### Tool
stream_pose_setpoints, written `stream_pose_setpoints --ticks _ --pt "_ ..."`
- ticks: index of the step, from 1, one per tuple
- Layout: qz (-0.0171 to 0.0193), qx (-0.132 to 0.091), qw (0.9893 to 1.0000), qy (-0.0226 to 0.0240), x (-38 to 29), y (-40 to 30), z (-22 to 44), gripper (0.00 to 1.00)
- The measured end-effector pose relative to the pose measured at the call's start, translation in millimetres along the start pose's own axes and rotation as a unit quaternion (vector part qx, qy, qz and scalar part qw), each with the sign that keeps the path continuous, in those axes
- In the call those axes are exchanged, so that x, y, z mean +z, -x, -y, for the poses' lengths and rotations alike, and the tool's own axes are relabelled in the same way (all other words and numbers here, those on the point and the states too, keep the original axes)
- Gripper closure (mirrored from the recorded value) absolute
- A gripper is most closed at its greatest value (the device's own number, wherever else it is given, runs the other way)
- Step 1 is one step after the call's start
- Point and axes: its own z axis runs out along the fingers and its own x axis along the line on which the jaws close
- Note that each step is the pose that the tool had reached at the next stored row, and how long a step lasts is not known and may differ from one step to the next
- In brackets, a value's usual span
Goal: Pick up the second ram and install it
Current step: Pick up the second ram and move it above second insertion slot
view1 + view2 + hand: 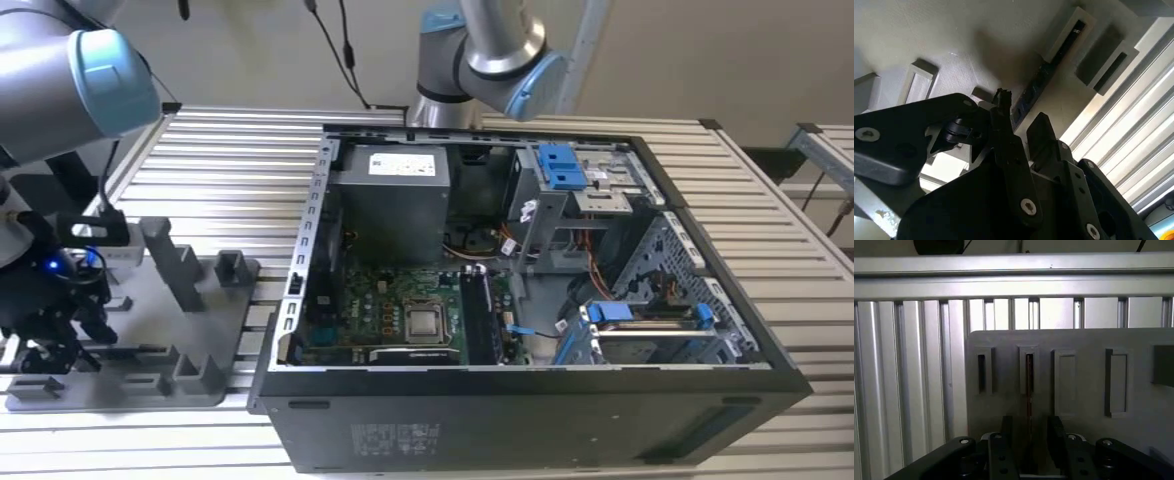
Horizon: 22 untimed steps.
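Observation:
The second ram (1029, 385) is a thin dark strip standing edge-on in a slot of the grey plastic tray (1084, 340). In the second wrist view the ram (1036, 85) runs from a raised grey slot block toward my fingers. My gripper (1030, 432) is open, one black finger on each side of the strip and a gap on both sides. My gripper (1021, 120) does not touch the board there. In the exterior view my gripper (54, 330) hangs low over the tray (200, 385) at that view's left.
An open computer case (534, 400) stands at the exterior view's right, with its green motherboard (387, 300) and long black slots (481, 320) exposed. Grey upright blocks (174, 265) rise from the tray. Another arm (481, 50) stands behind the case. Ribbed aluminium table (227, 150) lies underneath.

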Motion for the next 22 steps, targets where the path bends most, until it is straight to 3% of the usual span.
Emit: stream_pose_setpoints --ticks 10,22 --pt "0.0 0.0 1.0 -0.0018 1.6 4.1 -1.4 0.58" --pt "0.0008 0.0 1.0 -0.0019 0.4 3.5 -1.7 0.58"
